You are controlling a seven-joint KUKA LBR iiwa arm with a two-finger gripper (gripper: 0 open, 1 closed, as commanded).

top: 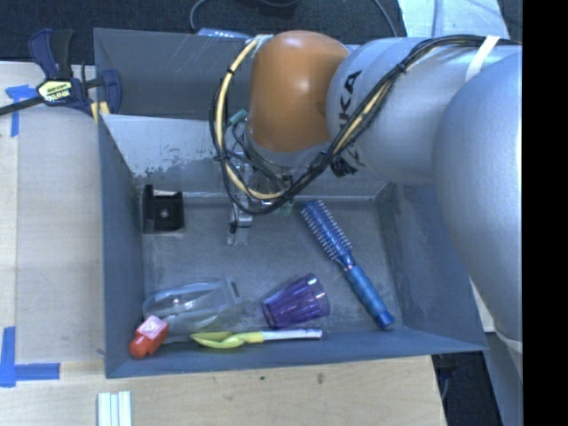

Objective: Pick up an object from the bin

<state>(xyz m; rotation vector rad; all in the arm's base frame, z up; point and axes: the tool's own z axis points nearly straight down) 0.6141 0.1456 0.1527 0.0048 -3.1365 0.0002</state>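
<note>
Roughly central in bin (122, 256), pincer (236, 229) between black block (163, 209) and blue hairbrush (341, 254)

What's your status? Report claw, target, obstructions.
Claw over bare bin floor, mid-back. Nearest: small black box-shaped block view-left, blue bristled plastic brush view-right. Neither under claw; no obstruction.

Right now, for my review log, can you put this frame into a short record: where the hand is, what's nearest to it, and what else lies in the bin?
hand: below the orange wrist cover, over bare floor at the rear middle of the bin
nearest, view's left: black box by the rear wall
nearest, view's right: blue hairbrush, lying slantwise
front row: clear plastic container; purple cup on its side; yellow-green utensil with a white handle
front left corner: small orange-red thing
</note>
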